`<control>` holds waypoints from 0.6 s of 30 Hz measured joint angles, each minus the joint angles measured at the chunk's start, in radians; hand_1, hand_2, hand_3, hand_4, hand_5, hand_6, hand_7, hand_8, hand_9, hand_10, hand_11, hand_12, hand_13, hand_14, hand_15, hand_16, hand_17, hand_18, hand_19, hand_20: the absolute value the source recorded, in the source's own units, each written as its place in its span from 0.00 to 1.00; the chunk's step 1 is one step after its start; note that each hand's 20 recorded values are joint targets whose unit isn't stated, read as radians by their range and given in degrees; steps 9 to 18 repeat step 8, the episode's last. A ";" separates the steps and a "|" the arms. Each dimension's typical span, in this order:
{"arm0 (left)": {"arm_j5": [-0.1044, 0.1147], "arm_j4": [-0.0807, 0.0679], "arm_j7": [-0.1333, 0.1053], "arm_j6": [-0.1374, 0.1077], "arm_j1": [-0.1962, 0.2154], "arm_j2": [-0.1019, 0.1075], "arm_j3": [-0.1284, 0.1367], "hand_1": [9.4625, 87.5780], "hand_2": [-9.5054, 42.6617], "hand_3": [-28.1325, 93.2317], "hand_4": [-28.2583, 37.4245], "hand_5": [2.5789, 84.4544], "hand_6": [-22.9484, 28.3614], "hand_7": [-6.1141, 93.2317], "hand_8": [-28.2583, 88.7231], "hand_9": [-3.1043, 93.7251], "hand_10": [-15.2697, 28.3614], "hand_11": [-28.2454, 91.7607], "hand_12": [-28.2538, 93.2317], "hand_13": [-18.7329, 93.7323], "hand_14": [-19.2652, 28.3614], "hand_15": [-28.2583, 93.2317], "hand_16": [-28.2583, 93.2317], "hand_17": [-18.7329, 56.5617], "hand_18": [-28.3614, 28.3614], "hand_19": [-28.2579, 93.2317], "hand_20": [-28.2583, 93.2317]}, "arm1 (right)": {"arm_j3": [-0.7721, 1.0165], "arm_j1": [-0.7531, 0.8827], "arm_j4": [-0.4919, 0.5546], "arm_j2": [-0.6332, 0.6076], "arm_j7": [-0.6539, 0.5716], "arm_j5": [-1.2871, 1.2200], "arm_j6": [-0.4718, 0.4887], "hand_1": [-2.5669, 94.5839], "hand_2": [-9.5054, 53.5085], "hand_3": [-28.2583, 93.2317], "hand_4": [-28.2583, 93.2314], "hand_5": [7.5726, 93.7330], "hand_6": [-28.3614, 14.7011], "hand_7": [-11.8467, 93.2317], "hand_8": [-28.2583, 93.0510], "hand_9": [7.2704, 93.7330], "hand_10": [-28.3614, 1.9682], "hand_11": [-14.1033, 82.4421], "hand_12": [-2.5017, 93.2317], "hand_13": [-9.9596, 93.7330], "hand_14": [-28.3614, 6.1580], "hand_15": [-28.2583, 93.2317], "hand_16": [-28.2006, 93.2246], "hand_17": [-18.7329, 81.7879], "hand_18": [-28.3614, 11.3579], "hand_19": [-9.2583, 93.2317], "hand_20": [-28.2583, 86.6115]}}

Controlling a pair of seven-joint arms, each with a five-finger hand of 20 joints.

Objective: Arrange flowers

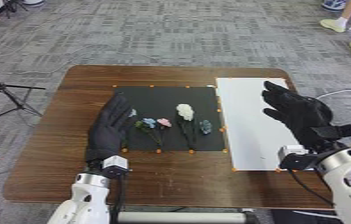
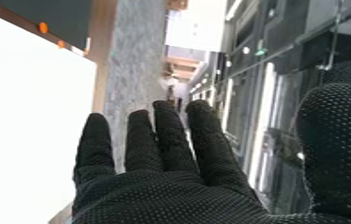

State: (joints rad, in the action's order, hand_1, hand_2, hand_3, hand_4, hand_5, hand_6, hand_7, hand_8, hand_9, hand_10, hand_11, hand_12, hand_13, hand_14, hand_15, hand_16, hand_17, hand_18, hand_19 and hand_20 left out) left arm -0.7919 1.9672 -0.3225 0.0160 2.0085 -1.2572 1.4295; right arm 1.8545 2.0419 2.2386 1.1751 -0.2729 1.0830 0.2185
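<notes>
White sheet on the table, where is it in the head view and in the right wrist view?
Head view: the white sheet lies on the table, right of the dark mat.
Right wrist view: beside the right hand, on the side away from its thumb.
Shared landmark: the orange markers between sheet and mat.

A robotics lab, seemingly (office-style grey carpet [image 1: 180,35], a black tripod [image 1: 2,86], long strip lights [image 2: 263,110]).
</notes>
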 measured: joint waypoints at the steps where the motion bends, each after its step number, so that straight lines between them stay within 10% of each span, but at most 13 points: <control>1: 0.005 0.000 -0.010 -0.006 -0.001 0.003 -0.002 0.19 0.06 0.80 0.00 0.25 0.48 0.30 0.13 0.22 0.56 0.35 0.35 0.31 0.69 0.31 0.28 0.05 0.88 0.56 0.28 | 0.001 0.003 0.001 0.000 0.000 -0.003 -0.001 0.18 0.18 0.88 0.02 0.21 0.51 0.18 0.17 0.19 0.55 0.15 0.23 0.25 0.50 0.19 0.52 0.10 0.25 0.47 0.35; 18: 0.037 0.012 0.016 -0.006 0.024 0.004 0.030 0.19 0.07 0.79 0.00 0.21 0.47 0.30 0.13 0.20 0.55 0.34 0.35 0.31 0.70 0.31 0.28 0.06 0.90 0.57 0.28 | -0.006 0.012 0.011 0.022 -0.003 0.004 -0.001 0.18 0.16 0.88 0.03 0.20 0.52 0.18 0.18 0.20 0.57 0.16 0.23 0.29 0.39 0.25 0.45 0.12 0.20 0.49 0.35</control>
